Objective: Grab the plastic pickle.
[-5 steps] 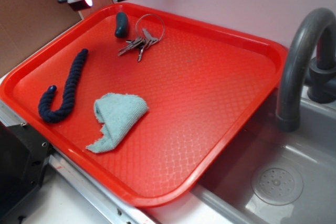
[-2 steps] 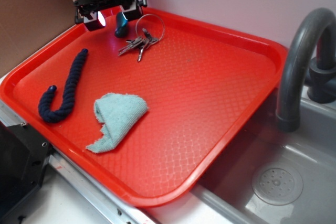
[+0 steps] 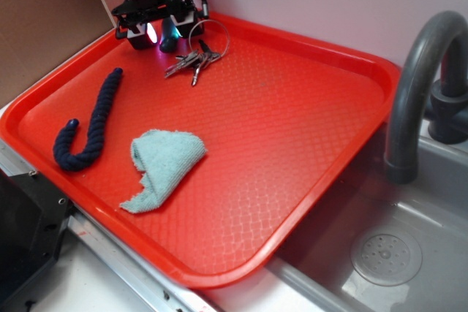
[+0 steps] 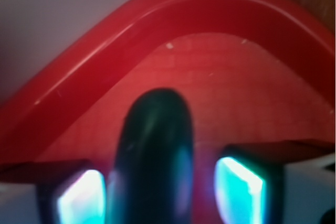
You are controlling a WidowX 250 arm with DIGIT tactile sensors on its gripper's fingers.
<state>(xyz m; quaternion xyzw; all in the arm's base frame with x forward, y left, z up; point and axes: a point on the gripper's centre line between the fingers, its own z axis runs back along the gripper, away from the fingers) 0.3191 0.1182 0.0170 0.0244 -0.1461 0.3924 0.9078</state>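
The plastic pickle lies flat in the far left corner of the red tray, just inside the rim. Its long axis runs near to far: one rounded end points toward the far corner of the tray, and in the wrist view that end reaches up toward the curved rim while the rest of the body runs down out of the picture.

The claw is down over it, straddling it, with one lit finger pad on the left of the pickle and the other on the right. The claw is spread, not clamped; a strip of tray shows between the right pad and the pickle, while on the left the gap is too blurred to judge.

Just right of the pickle sits a bunch of keys on a ring, the ring near the claw's right finger. Farther toward the near left lies a navy rope, bent into a hook shape, and right of it a crumpled light blue cloth. Right of the tray is a grey sink with a curved faucet.
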